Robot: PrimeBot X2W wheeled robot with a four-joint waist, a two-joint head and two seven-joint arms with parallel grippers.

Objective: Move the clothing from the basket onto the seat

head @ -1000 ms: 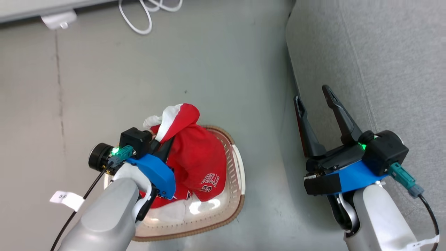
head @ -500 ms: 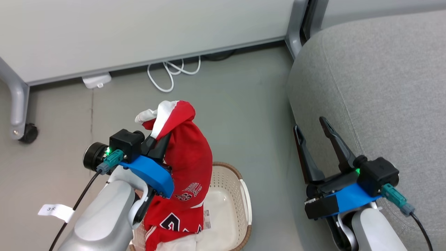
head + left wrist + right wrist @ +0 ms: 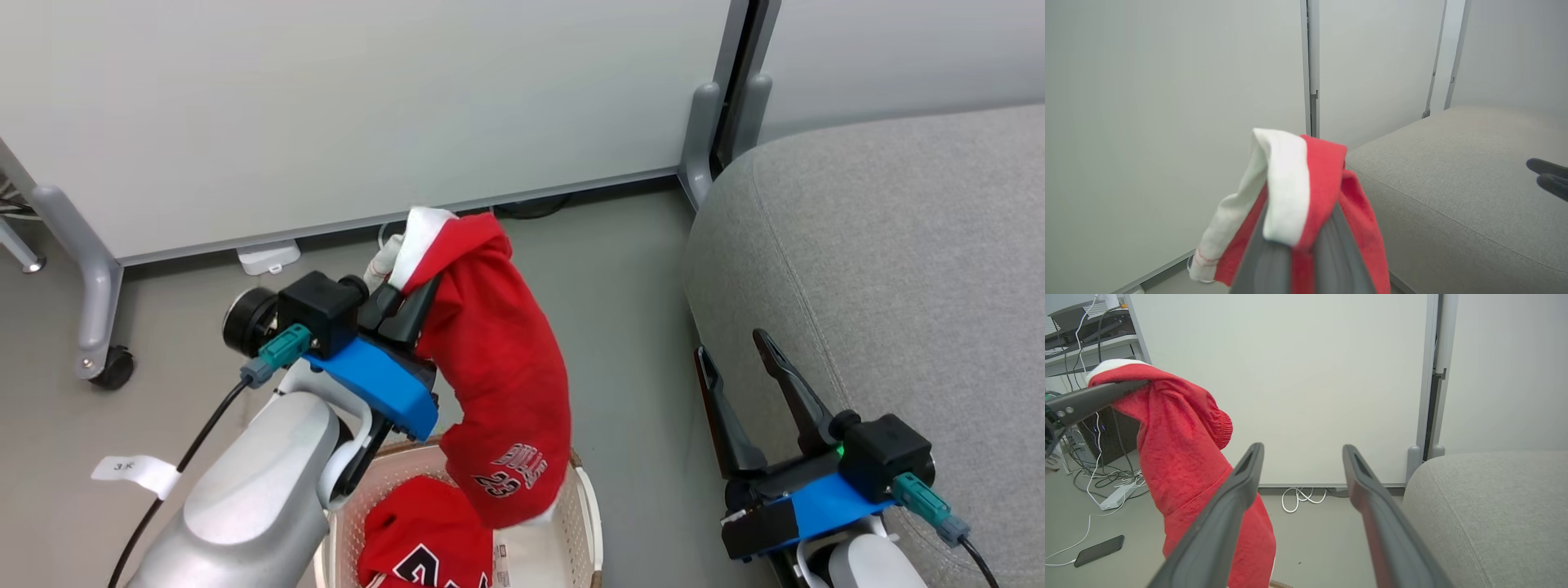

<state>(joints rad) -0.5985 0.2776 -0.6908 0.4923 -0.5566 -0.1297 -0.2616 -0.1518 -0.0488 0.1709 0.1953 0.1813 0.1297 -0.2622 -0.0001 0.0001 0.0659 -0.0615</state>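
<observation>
Grey floor (image 3: 629,327) meets a pale wall panel (image 3: 367,106) at the back. On the left, the left hand (image 3: 412,298) pinches a red garment (image 3: 502,367) by its white-trimmed end, and the cloth hangs down over the basket (image 3: 589,514). A second garment (image 3: 424,539) lies inside the basket. The right hand (image 3: 731,347) is spread and empty, just beside the seat (image 3: 898,245).
</observation>
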